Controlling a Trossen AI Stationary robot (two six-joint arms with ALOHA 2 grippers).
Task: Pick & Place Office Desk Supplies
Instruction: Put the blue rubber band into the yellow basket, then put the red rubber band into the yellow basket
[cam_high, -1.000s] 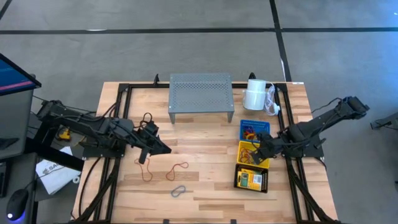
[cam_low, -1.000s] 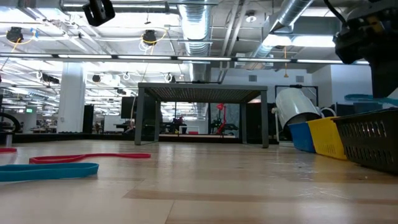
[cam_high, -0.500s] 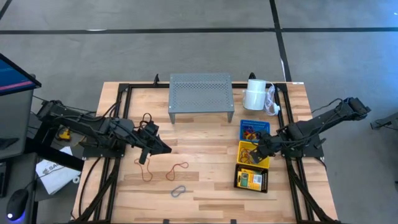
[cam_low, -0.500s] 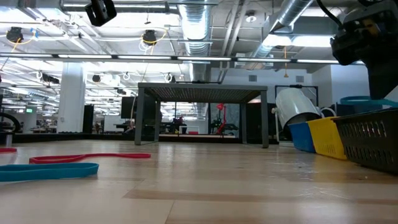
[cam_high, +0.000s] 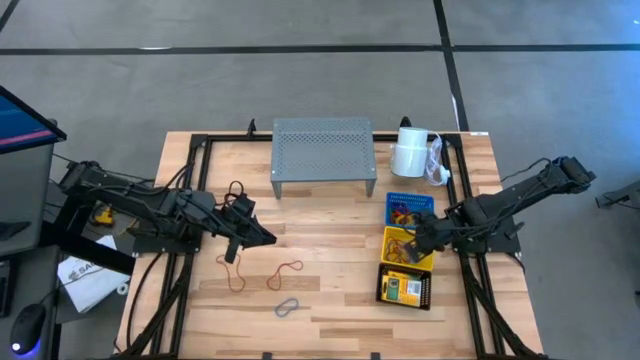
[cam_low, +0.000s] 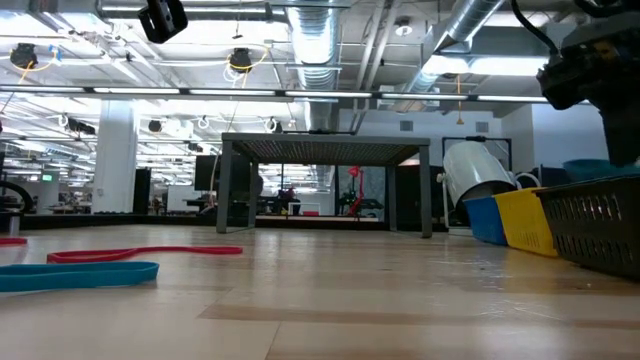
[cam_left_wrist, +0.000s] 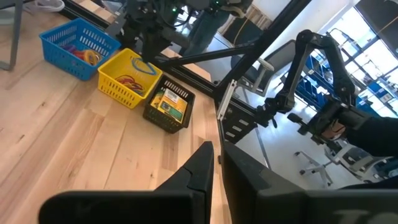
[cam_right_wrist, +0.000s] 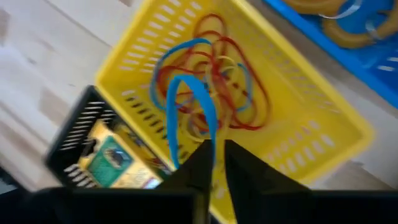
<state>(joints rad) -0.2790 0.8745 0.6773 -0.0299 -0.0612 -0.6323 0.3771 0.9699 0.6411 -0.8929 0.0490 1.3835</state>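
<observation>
The right gripper (cam_right_wrist: 214, 149) hung over the yellow basket (cam_high: 408, 247), its narrow jaws pinching a blue loop (cam_right_wrist: 186, 106) that drooped onto the loops inside; the left gripper (cam_left_wrist: 217, 163) waited clenched above the desk (cam_high: 330, 215)

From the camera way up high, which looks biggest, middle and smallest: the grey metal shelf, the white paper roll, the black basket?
1. Grey metal shelf, clearly biggest.
2. Black basket.
3. White paper roll, only slightly smaller than the basket.
</observation>
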